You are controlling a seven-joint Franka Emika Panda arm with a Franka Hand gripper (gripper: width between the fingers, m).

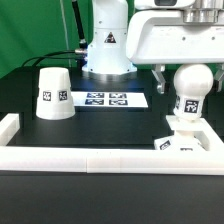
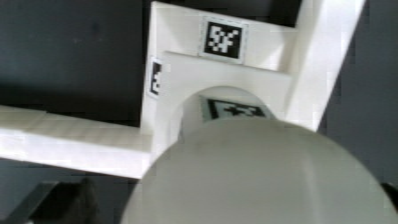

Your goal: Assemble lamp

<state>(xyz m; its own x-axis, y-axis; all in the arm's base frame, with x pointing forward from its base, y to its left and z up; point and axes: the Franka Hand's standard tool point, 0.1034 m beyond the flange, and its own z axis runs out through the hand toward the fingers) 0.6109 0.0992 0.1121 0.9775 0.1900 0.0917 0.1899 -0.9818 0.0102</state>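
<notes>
The ball-shaped bulb [image 1: 191, 84] stands upright with its neck on the small square base [image 1: 186, 138], at the exterior view's right by the front rail. My gripper [image 1: 188, 86] hangs over it with its jaws spread on either side of the ball. Both fingers stand clear of the ball, so the gripper is open. In the wrist view the bulb [image 2: 249, 170] fills the foreground over the tagged base [image 2: 217, 55]. The tapered shade [image 1: 52, 92] stands on the table at the exterior view's left.
The marker board [image 1: 108, 100] lies in the middle in front of the robot's pedestal [image 1: 106, 50]. White border rails run along the front [image 1: 90, 158] and the left corner [image 1: 9, 127]; a rail also shows in the wrist view [image 2: 63, 135].
</notes>
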